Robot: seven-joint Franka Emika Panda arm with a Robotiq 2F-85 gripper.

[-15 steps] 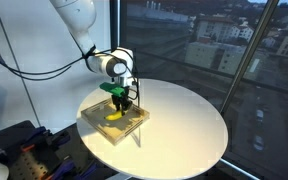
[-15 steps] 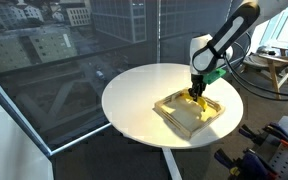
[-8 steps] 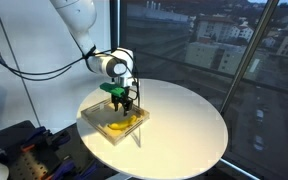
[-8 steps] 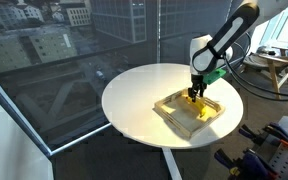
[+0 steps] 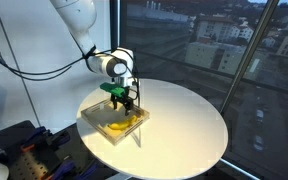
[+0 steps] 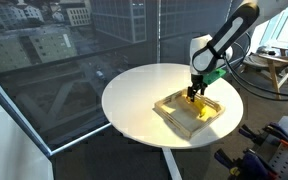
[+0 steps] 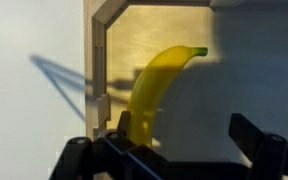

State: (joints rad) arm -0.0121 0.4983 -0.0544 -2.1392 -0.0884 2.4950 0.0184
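A yellow banana (image 7: pixel 154 90) lies inside a shallow wooden tray (image 7: pixel 97 60) on a round white table (image 5: pixel 184 120). In both exterior views the banana (image 5: pixel 118 125) (image 6: pixel 198 111) rests on the tray floor. My gripper (image 5: pixel 121 104) (image 6: pixel 194 93) hangs just above it. In the wrist view the gripper (image 7: pixel 182 130) is open. Its dark fingers (image 7: pixel 246 132) stand wide apart above the tray floor. The banana's lower end passes by the left finger, apart from the right one. Nothing is held.
The tray (image 5: pixel 92 118) (image 6: pixel 170 116) sits near one edge of the table (image 6: pixel 134 95). Tall windows stand right behind the table. Clamps lie on the bench top by the robot's base. A wooden armchair (image 6: pixel 279 68) is at the far side.
The jaws have gone from shut on the banana to open. The banana has dropped out of the grip and now lies flat in the tray. The arm has barely moved.
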